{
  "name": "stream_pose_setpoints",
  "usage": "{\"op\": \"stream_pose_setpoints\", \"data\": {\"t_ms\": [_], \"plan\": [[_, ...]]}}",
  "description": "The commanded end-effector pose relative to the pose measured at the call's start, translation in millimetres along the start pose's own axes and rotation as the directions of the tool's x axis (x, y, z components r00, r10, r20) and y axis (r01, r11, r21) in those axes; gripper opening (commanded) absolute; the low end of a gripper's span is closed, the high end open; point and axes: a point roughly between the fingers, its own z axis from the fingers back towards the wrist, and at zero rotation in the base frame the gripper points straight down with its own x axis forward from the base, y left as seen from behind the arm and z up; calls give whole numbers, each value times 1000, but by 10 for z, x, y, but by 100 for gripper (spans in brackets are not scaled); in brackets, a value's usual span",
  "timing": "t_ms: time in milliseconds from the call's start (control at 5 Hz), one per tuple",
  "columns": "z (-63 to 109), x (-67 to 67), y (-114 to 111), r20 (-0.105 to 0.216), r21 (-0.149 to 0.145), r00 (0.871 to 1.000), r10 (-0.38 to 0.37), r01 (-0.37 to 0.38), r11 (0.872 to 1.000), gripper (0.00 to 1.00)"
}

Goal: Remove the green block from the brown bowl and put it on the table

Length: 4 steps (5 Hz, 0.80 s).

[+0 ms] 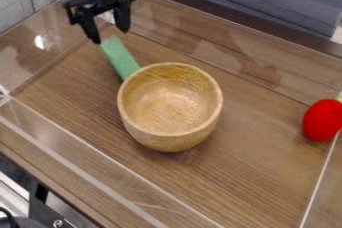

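Note:
The green block (119, 58) lies flat on the table (254, 162), just left of and behind the brown bowl (170, 105), its near end close to the bowl's rim. Nothing lies inside the bowl. My gripper (106, 22) hangs above the block's far end with its dark fingers (91, 25) spread apart. It is open and holds nothing.
A red rounded object (322, 119) sits at the right edge of the table. Low clear acrylic walls (80, 147) border the tabletop on all sides. A grey plank wall runs behind.

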Motion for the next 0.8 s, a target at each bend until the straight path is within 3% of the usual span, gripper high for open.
{"op": "stream_pose_setpoints", "data": {"t_ms": [0, 400, 600], "plan": [[84, 15, -33, -22, 30, 1000, 21, -21, 999, 100], [546, -60, -49, 20, 55, 996, 81, -82, 995, 100], [673, -14, -111, 35, 55, 997, 70, -72, 996, 100]]}}
